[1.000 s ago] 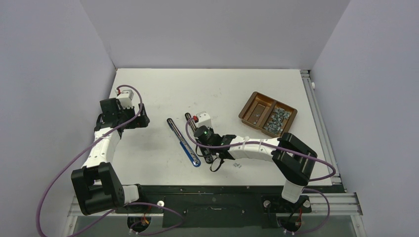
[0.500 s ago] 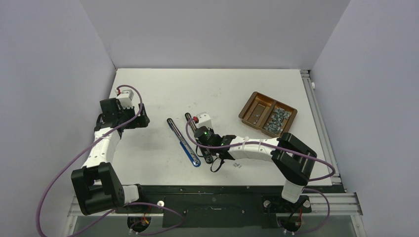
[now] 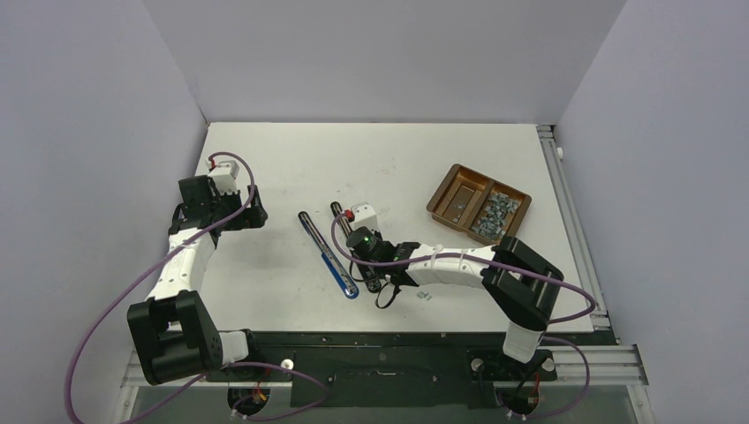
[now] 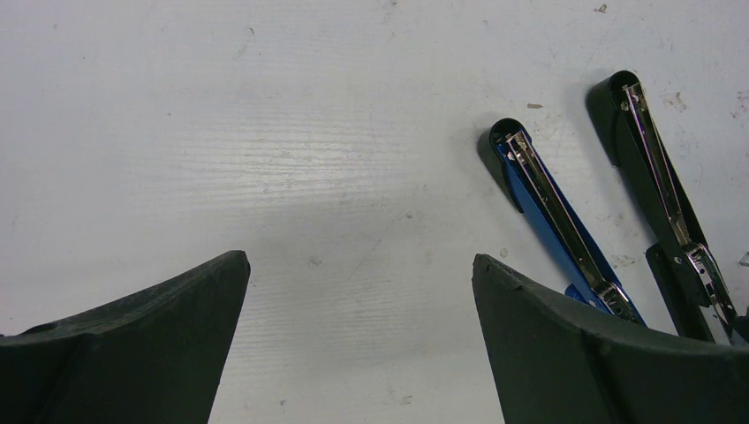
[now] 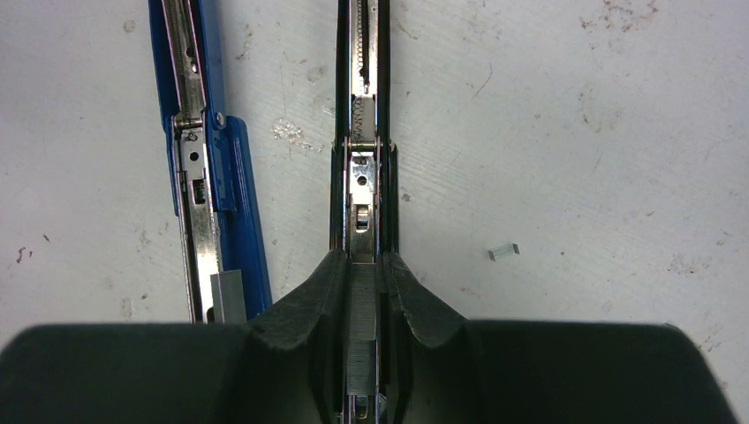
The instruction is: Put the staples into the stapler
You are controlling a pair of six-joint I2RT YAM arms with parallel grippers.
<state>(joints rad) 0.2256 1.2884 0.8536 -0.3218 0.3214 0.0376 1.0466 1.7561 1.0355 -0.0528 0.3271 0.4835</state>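
The right gripper [image 5: 362, 269] pinches a strip of staples [image 5: 362, 331] over the opened black stapler [image 5: 360, 132], with a blue stapler [image 5: 201, 177] just beside it. The left gripper [image 4: 358, 283] hangs spread wide above the table [image 4: 265, 132]. Farther back, more staples [image 3: 496, 212] fill a brown tray's [image 3: 440, 188] right compartment.

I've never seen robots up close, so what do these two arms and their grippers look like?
Both the left arm and right arm have white tube-like links joined by black joints, with a purple cable looping along each. Each ends in a gripper of two dark, curved fingers: left gripper, right gripper. A small green light glows near the right wrist.
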